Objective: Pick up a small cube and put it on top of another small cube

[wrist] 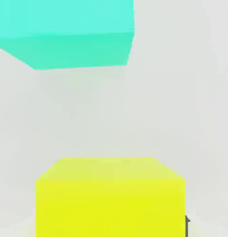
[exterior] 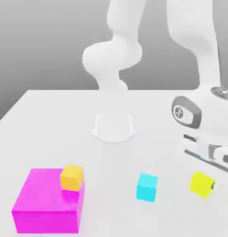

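- A big white robot arm (exterior: 199, 41) bends down over a white table (exterior: 51, 120).
- Its gripper (exterior: 209, 185) is low on the exterior view's right, right at a small yellow cube (exterior: 201, 183).
- The small yellow cube sits near the front edge of the table, and it looks a little tilted.
- A dark fingertip (exterior: 212, 185) pokes out on one side of that cube, touching it.
- The gripper's two fingers are squeezed in tight, pinching the small yellow cube between them.
- In the hand view the yellow cube (wrist: 110, 199) is very close and big, with a thin dark bit of finger (wrist: 187, 226) at its side.
- A small light-blue cube (exterior: 147, 187) sits on the table, near the yellow one, toward the exterior view's left.
- The two cubes do not touch. There is bare table between them.
- In the hand view the light-blue cube (wrist: 69, 37) sits farther off, past the yellow one.
- A big pink block (exterior: 41, 206) sits at the front on the exterior view's left, well apart from the gripper.
- A small orange cube (exterior: 71, 177) rests on top of the pink block, at its back corner.
- The arm's round white base (exterior: 113, 127) stands in the middle of the table, behind the cubes.
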Tool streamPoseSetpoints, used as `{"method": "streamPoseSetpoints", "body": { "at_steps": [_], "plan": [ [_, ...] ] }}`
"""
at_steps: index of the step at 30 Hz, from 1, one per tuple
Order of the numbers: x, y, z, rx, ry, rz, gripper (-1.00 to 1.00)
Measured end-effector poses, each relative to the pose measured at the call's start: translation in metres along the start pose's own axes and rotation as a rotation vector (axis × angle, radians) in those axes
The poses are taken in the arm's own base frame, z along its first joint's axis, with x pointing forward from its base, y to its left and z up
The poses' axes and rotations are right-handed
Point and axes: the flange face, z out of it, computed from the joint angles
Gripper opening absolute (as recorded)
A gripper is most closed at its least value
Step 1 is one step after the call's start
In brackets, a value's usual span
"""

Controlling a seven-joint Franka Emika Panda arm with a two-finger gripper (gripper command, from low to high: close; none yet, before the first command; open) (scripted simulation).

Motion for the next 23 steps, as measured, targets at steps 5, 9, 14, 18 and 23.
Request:
{"method": "streamPoseSetpoints", "body": {
  "at_steps": [5,9,14,18,23],
  "plan": [
    [0.006,-0.010,-0.043,0.007,0.002,-0.046,-1.00],
    [0.044,-0.056,-0.072,0.010,0.004,-0.289,-1.00],
    [0.063,-0.092,-0.083,0.006,0.004,-0.485,-1.00],
    [0.063,-0.091,-0.051,0.006,0.004,-0.491,-1.00],
    [0.061,-0.092,-0.034,0.006,0.002,-0.489,1.00]
  ]
}}
